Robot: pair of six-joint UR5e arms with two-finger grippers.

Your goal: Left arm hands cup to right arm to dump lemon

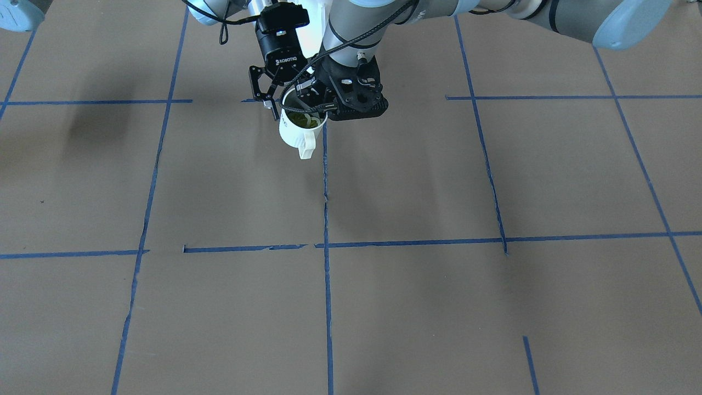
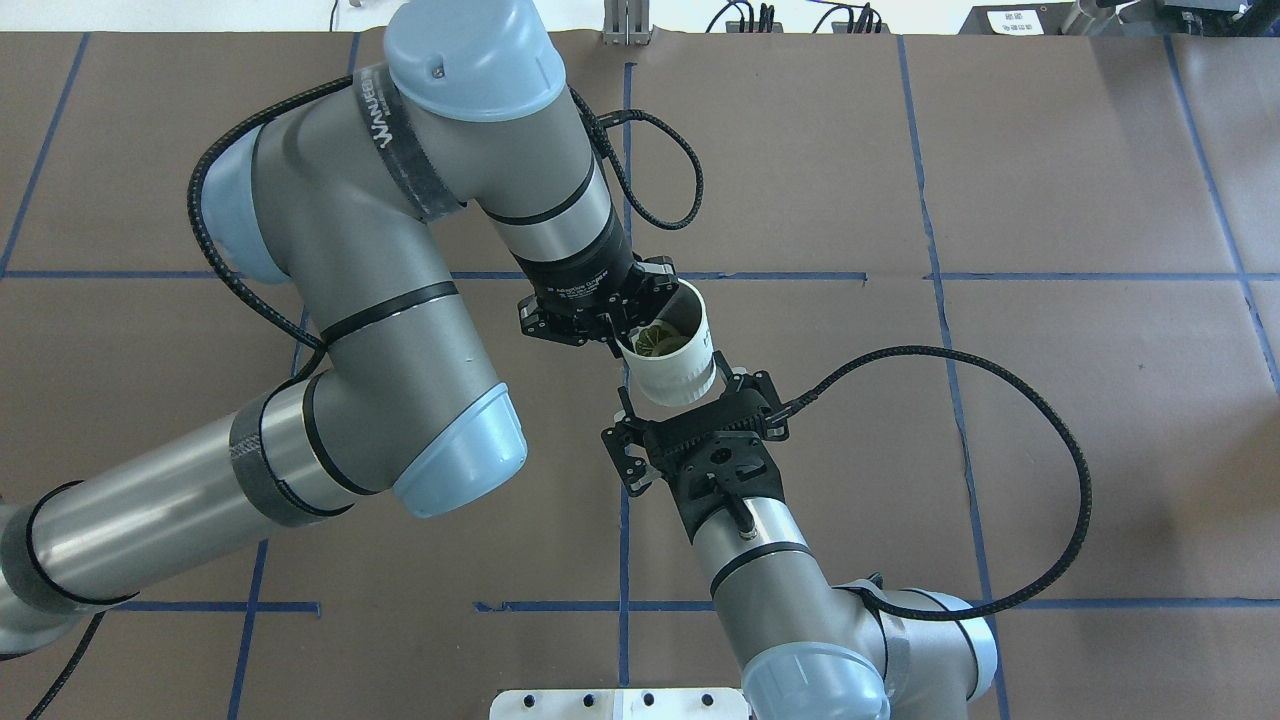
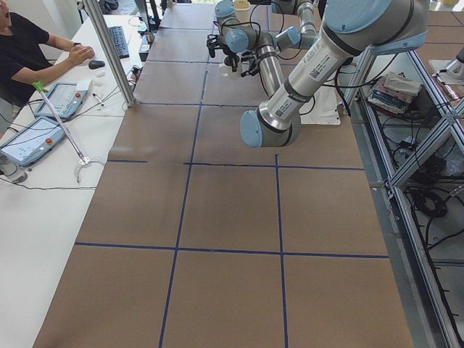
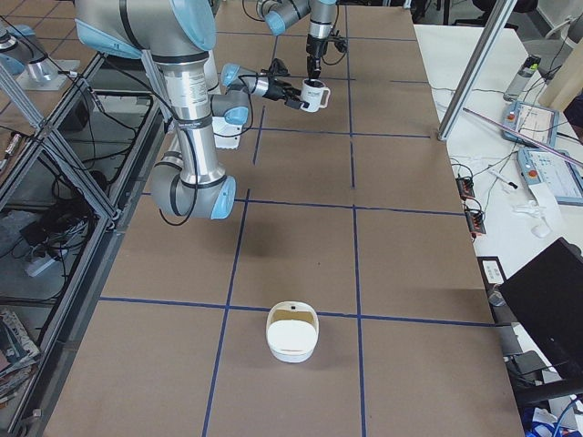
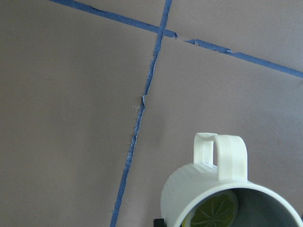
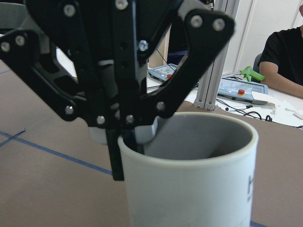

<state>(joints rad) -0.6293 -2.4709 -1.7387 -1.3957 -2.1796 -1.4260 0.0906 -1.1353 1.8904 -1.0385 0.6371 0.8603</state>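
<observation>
The white cup [image 2: 675,378] hangs above the table's middle, handle pointing away from the robot, with the yellow-green lemon [image 2: 652,340] slice inside. My left gripper [image 2: 620,338] is shut on the cup's rim, one finger inside and one outside, as the right wrist view [image 6: 130,137] shows. My right gripper [image 2: 680,392] is open, its spread fingers on either side of the cup's lower body. In the front view the cup [image 1: 293,131] sits between the right gripper [image 1: 282,101] and the bulky left gripper [image 1: 313,107]. The left wrist view shows the lemon [image 5: 213,210] in the cup [image 5: 199,189].
A white handled container [image 4: 291,335] stands on the table towards the end on my right. Brown paper with blue tape lines [image 1: 326,219] covers the table. An operator [image 3: 22,43] sits at a side desk with tablets beyond the far edge.
</observation>
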